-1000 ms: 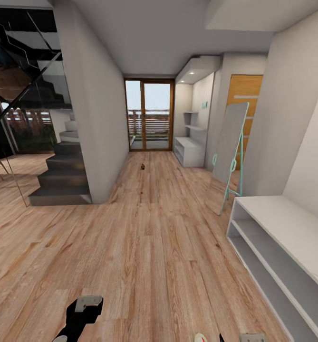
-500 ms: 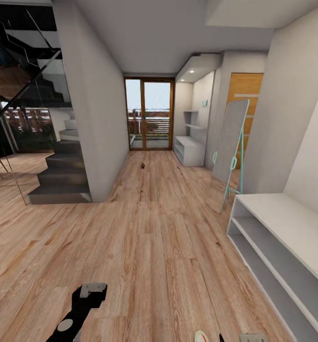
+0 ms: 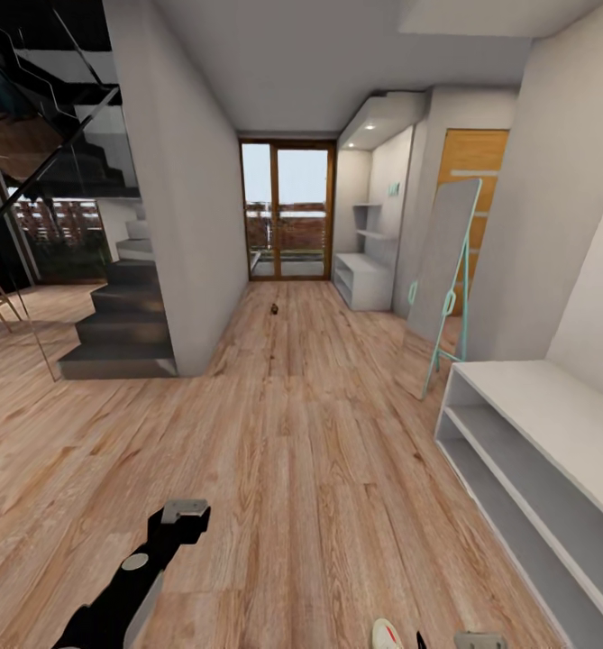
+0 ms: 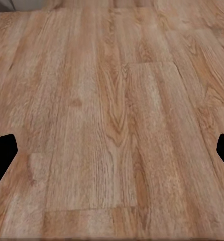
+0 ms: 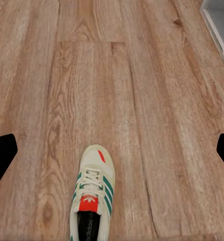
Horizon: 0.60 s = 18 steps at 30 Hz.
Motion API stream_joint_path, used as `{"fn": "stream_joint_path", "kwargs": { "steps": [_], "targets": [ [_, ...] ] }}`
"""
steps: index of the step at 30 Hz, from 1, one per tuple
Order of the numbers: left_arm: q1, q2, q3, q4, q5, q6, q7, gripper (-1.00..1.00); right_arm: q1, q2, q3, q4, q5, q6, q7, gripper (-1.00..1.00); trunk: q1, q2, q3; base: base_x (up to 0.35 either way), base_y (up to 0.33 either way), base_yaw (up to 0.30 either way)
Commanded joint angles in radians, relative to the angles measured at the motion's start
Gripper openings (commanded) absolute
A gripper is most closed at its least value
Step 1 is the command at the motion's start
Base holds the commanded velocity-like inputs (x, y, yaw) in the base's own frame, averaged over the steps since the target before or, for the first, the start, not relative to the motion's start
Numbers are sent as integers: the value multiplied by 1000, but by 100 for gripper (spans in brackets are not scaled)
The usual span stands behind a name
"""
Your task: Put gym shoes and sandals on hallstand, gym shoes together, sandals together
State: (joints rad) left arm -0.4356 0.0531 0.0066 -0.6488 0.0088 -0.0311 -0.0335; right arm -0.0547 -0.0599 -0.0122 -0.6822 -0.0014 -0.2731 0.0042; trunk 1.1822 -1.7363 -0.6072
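Shoe: we see one gym shoe [image 5: 92, 196] lying upright on the floor [image 5: 157, 100], toe pointing away from the right gripper [image 5: 112, 150]; its toe tip [image 3: 384, 634] also peeks in at the bottom edge of the head view.
How it should handle: we judge it light, with a soft upper and a stiffer sole and heel. The laces and tongue would give under pressure, so we would pinch across the sides at mid-foot or take the heel collar.
Right jaws: both dark fingertips [image 5: 2, 153] sit at opposite edges of the wrist picture, so we read them as wide apart, holding nothing and touching nothing; the shoe lies between and below them.
Left jaws: the left gripper [image 4: 112, 150] is likewise spread wide over bare planks, empty. In the head view the left arm [image 3: 148, 563] reaches forward low over the floor.
Rack: the shoe rack [image 3: 364, 279] with stepped wall shelves stands far down the corridor on the right, beside the glass door [image 3: 287, 212].
Near rack: a white shoe rack with open shelves is close on our right, and a leaning mirror [image 3: 441, 261] stands between it and the far rack.
Other shoes: a small dark item [image 3: 274, 309] lies on the floor far ahead; we cannot tell what it is.
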Motion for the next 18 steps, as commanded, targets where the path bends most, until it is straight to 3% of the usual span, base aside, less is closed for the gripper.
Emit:
{"fn": "stream_joint_path", "kwargs": {
  "steps": [1,7,18],
  "targets": [
    [-2,0,1,-2,1,7,-5,100,-1,0,-1,0,0,-3,0,100,4,-8,-4,0,0,15],
    [-7,-8,2,-12,2,41,-8,100,-1,0,0,-4,0,-3,2,100,27,-50,-24,0,0,6],
    [-5,-7,11,-4,2,38,-9,100,-1,0,0,-5,-1,-3,1,100,69,-127,-58,0,0,0]
  ]
}}
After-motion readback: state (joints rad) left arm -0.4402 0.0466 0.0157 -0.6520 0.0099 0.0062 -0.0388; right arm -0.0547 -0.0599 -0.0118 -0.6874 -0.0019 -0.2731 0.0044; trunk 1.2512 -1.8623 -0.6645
